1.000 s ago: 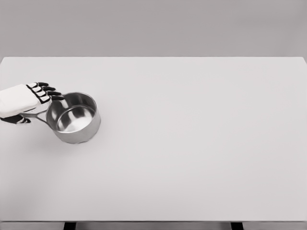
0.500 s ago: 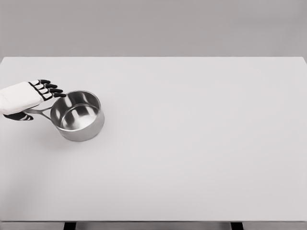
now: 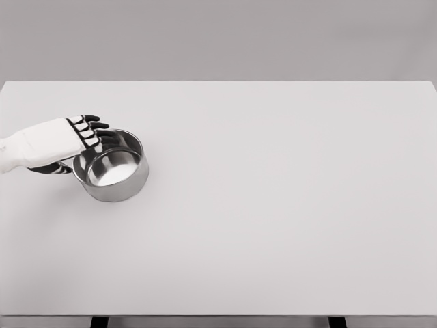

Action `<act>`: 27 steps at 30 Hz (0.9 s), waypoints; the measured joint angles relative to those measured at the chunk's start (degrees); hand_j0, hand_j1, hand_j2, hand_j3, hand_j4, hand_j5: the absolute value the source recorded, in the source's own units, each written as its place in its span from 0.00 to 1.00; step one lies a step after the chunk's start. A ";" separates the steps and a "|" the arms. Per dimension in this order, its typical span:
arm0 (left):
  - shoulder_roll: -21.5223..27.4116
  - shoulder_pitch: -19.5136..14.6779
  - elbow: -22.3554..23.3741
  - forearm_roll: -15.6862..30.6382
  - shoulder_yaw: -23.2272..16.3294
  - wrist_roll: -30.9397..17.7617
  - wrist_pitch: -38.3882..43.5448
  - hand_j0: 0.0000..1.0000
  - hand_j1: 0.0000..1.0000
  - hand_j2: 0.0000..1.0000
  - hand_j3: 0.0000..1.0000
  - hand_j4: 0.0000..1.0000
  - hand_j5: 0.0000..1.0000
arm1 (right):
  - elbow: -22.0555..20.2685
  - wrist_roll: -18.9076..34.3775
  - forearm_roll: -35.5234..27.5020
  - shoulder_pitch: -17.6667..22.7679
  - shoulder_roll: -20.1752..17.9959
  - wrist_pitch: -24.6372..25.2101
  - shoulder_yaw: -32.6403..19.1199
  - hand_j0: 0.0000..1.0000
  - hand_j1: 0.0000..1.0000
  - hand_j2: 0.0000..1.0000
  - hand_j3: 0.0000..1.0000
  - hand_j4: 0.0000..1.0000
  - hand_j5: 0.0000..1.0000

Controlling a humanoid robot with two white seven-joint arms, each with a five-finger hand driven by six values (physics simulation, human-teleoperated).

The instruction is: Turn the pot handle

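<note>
- Sitting on the far-left part of the white table [image 3: 273,205], the pot [image 3: 112,175] stands upright with its open mouth facing up, well apart from every edge but the left one.
- Reaching in from the left edge, the left hand [image 3: 76,140] lies over the far-left rim of the pot, its dark-tipped fingers [image 3: 94,126] spread and pointing right across the rim, while the thumb side drops below, where the handle should be.
- Only a short grey stub of the handle [image 3: 67,164] shows under the palm; whether the hand is truly clasped around it or just resting on top cannot be told from this view.
- Judging by its look, the pot is thin polished steel: rigid, fairly light, and smooth enough to slide on the matte table rather than tip.
- Its shape is a low straight-walled cylinder with a rolled lip and a flat, bright bottom that mirrors the light.
- A long thin handle gives good leverage, so the sensible place to take hold is along that handle, away from the wall, letting a sideways push swing the whole pot about its base.
- Metal on smooth plastic fingers is probably slippery, so a loose hold could skate off.
- No right arm shows anywhere.
</note>
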 measured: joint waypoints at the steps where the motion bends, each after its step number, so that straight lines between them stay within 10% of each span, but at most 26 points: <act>1: 0.01 0.00 -0.22 0.01 -0.05 0.00 0.00 1.00 1.00 1.00 1.00 1.00 1.00 | 0.00 0.00 0.00 0.00 0.00 0.00 0.00 1.00 1.00 1.00 1.00 1.00 1.00; 27: 4.37 1.79 -7.70 7.88 1.80 -0.46 0.02 1.00 1.00 1.00 1.00 1.00 1.00 | 0.00 0.00 0.00 0.00 0.00 0.00 0.00 1.00 1.00 1.00 1.00 1.00 1.00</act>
